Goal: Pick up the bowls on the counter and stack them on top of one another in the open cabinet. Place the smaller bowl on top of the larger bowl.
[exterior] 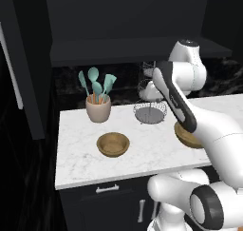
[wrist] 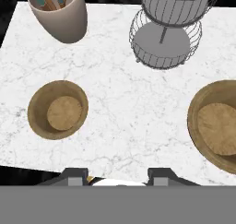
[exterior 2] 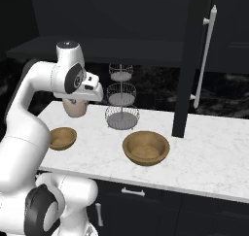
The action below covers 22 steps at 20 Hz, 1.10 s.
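Bowls both on worktop (exterior: 80,158), none in cabinet yet; nothing stacked, task at its start.

Cabinet (exterior: 118,47): black, open, dark shelf above worktop, door (exterior 2: 192,60) swung out at right in right base view. Shelf bare where visible.

Worktop: white marble, carries everything below.

Larger bowl (exterior 2: 146,147): right side of worktop, near front edge, upright, well apart from other bowl. In hand view, cut off at right edge (wrist: 216,126). Partly behind arm in left base view.

Wire stand (exterior 2: 121,96): three tiers, back of worktop between bowls. Not part of task.

Smaller bowl (exterior: 113,144): left of centre, upright, in front of cup (exterior: 98,106) with teal spoons. In hand view at left (wrist: 57,109).

Fingers (wrist: 117,174): tips only just peek up at bottom of hand view, set apart, nothing between them, so open and empty. Hovering high above worktop, looking down at bare marble between bowls.

Key relation: larger bowl lies right of fingers, smaller left, both about as far off. Round, so no long axis to align. Likely next: swing left and down onto smaller bowl's rim. Risk: cup close behind that path.
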### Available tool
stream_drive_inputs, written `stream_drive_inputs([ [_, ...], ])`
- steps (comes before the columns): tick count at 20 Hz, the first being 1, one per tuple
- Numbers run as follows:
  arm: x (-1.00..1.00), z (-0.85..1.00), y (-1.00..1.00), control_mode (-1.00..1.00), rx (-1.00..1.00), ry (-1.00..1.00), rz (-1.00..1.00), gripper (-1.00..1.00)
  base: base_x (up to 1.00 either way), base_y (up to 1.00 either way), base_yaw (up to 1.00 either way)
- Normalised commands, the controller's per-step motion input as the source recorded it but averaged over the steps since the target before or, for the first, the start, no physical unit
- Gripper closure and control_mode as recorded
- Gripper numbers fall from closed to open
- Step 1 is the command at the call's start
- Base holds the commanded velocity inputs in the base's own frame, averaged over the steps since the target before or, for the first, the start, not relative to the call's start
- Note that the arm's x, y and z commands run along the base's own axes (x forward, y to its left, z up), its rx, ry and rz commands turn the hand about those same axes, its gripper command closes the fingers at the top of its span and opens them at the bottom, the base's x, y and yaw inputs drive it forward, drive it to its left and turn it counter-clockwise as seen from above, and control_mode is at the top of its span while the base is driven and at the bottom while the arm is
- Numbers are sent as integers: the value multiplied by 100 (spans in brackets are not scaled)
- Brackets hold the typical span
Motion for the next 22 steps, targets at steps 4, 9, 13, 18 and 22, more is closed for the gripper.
stream_drive_inputs([
  [4,1,-20,19,-100,-6,0,0,-100,0,0,0],
  [9,0,-84,51,-100,-9,9,0,-100,0,0,0],
  [13,14,-100,53,-100,-7,20,0,-100,0,0,0],
  [18,42,-95,29,-100,-1,17,-1,-100,0,0,0],
  [22,71,-60,40,-100,0,11,-8,-100,0,0,0],
])
